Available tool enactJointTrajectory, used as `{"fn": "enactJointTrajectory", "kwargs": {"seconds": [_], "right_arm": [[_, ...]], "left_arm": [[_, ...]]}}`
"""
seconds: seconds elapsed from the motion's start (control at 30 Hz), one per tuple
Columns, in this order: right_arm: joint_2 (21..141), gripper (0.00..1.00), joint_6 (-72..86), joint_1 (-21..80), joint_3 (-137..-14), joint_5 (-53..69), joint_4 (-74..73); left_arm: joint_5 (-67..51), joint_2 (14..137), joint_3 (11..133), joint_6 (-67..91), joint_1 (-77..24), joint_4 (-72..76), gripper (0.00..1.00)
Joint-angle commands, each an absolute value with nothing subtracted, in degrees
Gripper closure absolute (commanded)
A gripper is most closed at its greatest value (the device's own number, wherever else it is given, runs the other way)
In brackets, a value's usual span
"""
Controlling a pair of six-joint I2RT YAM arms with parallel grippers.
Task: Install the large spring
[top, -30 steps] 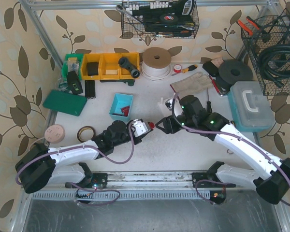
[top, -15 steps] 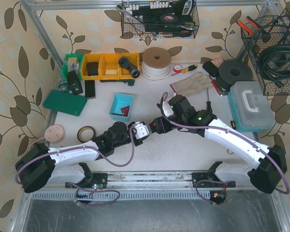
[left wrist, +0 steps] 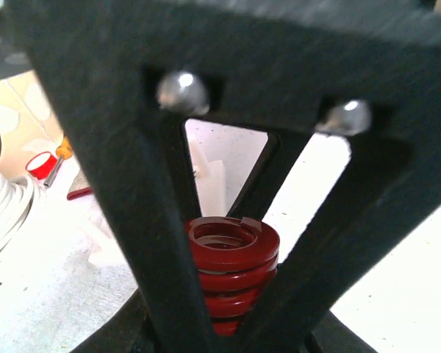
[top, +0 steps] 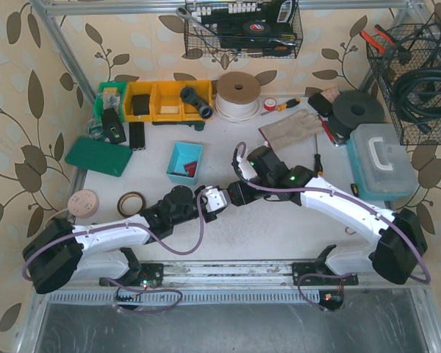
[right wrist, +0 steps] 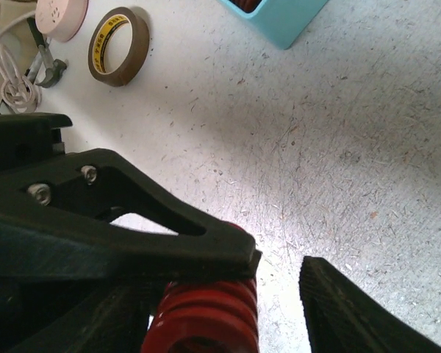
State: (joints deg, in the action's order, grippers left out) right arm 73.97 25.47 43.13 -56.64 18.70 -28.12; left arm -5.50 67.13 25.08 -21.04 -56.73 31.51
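Here, one large red spring (left wrist: 232,257) stands end-on between the jaws of my left gripper (top: 219,198), seen through the black triangular frame of a finger that fills the left wrist view. My left jaws are closed on the spring. My right gripper (top: 234,193) meets the left one tip to tip, and its jaws are apart: bare table (right wrist: 338,147) shows between the spring and the finger (right wrist: 338,309) on its outer side. A black finger with two screws lies across the spring's top in that view; I judge it to belong to my left arm. Progress, as I judge it: the spring sits where both tools meet, but no seat or mount is visible around it, so the installing itself is not yet done. Just behind the spring is one white block (left wrist: 212,187), its purpose unclear. Farther ahead of the right gripper lie one roll of brown tape (right wrist: 118,45), one pink disc (right wrist: 59,16) and one blue bin (right wrist: 275,18). Count: one spring at the grippers, two grippers.
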Motion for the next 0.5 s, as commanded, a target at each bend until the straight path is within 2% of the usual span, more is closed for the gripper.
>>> {"fn": "enactJointTrajectory", "kwargs": {"seconds": [0.0, 0.13, 0.3, 0.4, 0.47], "right_arm": [[75.9, 0.46, 24.8, 43.7, -58.5, 21.1, -28.9], [76.3, 0.54, 24.4, 43.8, -58.5, 21.0, -29.1], [74.9, 0.79, 24.6, 43.8, -58.3, 20.9, -27.7], [73.5, 0.97, 24.6, 43.8, -58.4, 19.9, -27.6], [72.6, 1.00, 24.4, 43.8, -58.6, 18.5, -27.8]], "left_arm": [[-5.0, 64.7, 24.9, -22.1, -57.4, 36.3, 1.00], [-4.9, 64.6, 24.7, -22.3, -57.5, 36.4, 1.00], [-4.4, 64.7, 24.8, -22.4, -57.7, 36.4, 0.99], [-3.4, 64.9, 24.8, -22.4, -57.7, 36.2, 0.87], [-3.0, 64.9, 25.1, -22.2, -57.7, 35.4, 0.74]]}}
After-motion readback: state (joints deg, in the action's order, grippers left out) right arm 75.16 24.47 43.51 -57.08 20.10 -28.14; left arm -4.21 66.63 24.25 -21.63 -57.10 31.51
